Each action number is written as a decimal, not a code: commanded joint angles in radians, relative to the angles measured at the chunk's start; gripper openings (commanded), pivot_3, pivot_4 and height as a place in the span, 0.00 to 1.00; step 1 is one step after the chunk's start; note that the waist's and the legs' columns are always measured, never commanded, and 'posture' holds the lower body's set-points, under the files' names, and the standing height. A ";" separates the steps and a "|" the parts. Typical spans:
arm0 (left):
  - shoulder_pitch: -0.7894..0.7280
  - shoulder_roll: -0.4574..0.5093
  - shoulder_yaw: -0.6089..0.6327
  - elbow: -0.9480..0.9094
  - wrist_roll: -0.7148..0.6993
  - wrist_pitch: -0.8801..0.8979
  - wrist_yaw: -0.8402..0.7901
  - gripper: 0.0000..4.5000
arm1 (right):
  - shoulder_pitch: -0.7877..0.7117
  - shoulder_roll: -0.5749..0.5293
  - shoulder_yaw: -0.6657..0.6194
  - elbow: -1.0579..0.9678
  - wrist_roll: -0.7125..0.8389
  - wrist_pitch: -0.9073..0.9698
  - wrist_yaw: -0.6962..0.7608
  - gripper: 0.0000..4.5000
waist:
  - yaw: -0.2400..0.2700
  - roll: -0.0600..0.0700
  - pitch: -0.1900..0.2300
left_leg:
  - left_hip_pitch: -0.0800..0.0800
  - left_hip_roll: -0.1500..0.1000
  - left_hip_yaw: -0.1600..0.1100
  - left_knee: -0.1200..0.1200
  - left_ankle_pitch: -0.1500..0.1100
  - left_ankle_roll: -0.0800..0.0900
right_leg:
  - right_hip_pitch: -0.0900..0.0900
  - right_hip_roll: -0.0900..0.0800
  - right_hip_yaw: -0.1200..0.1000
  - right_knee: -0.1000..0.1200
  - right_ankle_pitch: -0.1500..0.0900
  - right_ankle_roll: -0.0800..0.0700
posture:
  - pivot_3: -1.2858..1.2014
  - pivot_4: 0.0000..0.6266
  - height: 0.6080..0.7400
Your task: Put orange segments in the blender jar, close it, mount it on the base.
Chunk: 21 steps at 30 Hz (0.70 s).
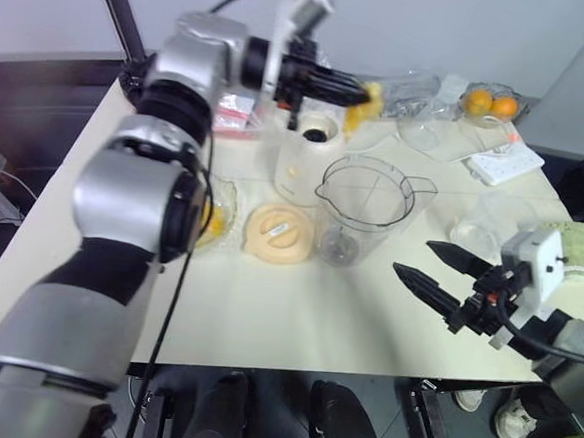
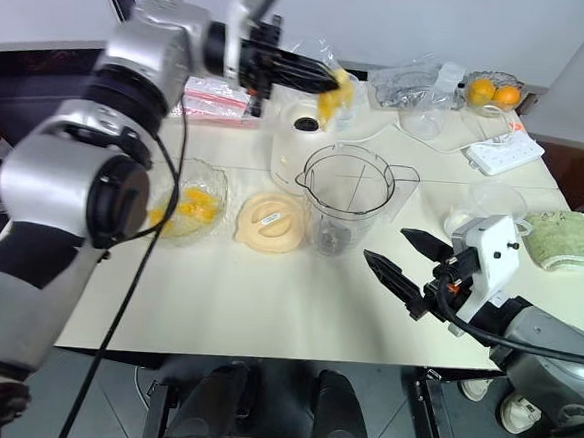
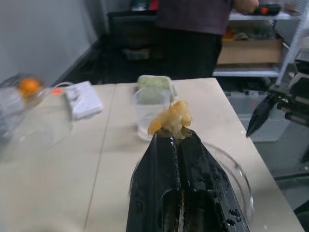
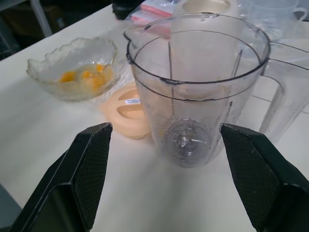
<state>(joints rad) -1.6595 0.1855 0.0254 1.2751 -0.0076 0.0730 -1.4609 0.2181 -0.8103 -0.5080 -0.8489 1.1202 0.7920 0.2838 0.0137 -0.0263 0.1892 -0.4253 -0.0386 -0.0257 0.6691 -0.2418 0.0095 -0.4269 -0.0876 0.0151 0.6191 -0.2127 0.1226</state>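
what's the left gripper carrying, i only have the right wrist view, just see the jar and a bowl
Observer: The left gripper is shut on an orange segment.
Operator: where is it relative to the jar
Observer: In the air over the jar's mouth.
Operator: anything in the jar yet
Observer: No fruit shows in it from the head views; more segments lie in the scalloped bowl.
Operator: lid on
Observer: No, the lid lies flat on the table between bowl and jar.
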 commanded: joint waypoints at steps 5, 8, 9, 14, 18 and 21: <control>0.040 -0.098 -0.091 0.004 0.083 -0.072 0.111 0.01 | 0.008 0.016 -0.008 -0.065 0.004 -0.035 -0.055 0.83 | -0.001 0.000 0.000 | 0.001 0.000 0.000 0.000 0.000 0.000 | 0.000 0.001 0.000 0.000 0.000 0.000 | 0.52 0.24 1.00; 0.053 -0.103 -0.107 0.010 0.098 -0.082 0.098 0.13 | 0.022 0.019 -0.013 -0.071 0.004 -0.040 -0.066 0.83 | -0.002 0.000 0.000 | 0.000 0.000 0.000 0.000 0.000 0.000 | 0.000 0.001 0.001 0.000 0.000 0.000 | 0.52 0.24 1.00; 0.053 -0.103 -0.107 0.011 0.096 -0.078 0.090 0.20 | 0.027 0.019 -0.014 -0.072 0.003 -0.042 -0.068 0.83 | -0.001 0.000 0.000 | 0.001 0.000 0.000 0.000 0.000 0.000 | 0.000 0.001 0.001 0.000 0.000 0.000 | 0.52 0.24 1.00; 0.054 -0.093 -0.115 0.007 0.107 -0.090 0.078 0.76 | 0.041 0.019 -0.010 -0.068 -0.003 -0.055 -0.074 0.83 | 0.001 0.000 0.000 | 0.000 0.000 0.000 0.000 0.000 0.000 | 0.000 0.000 0.001 0.000 0.000 0.000 | 0.52 0.24 1.00; 0.045 -0.081 -0.104 0.003 0.095 -0.076 0.068 0.85 | 0.038 0.015 -0.001 -0.057 -0.010 -0.062 -0.072 0.83 | 0.000 0.000 0.000 | 0.000 0.000 0.000 0.000 0.000 0.000 | 0.000 0.000 0.001 0.000 0.000 0.000 | 0.52 0.24 1.00; 0.044 -0.069 -0.110 -0.004 0.099 -0.082 0.059 0.85 | 0.044 0.010 0.000 -0.048 -0.025 -0.062 -0.059 0.83 | 0.000 0.000 0.000 | 0.000 0.000 0.000 0.000 0.000 0.000 | 0.000 0.000 0.001 0.000 0.000 0.000 | 0.52 0.24 1.00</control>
<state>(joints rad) -1.5789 0.1084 -0.0909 1.3025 0.1000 0.0072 -1.3950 0.2643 -0.7971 -0.4968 -0.8881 1.1045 0.7530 0.2171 0.0137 -0.0259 0.1890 -0.4250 -0.0384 -0.0258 0.6689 -0.2419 0.0097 -0.4269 -0.0870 0.0156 0.6187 -0.2128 0.1226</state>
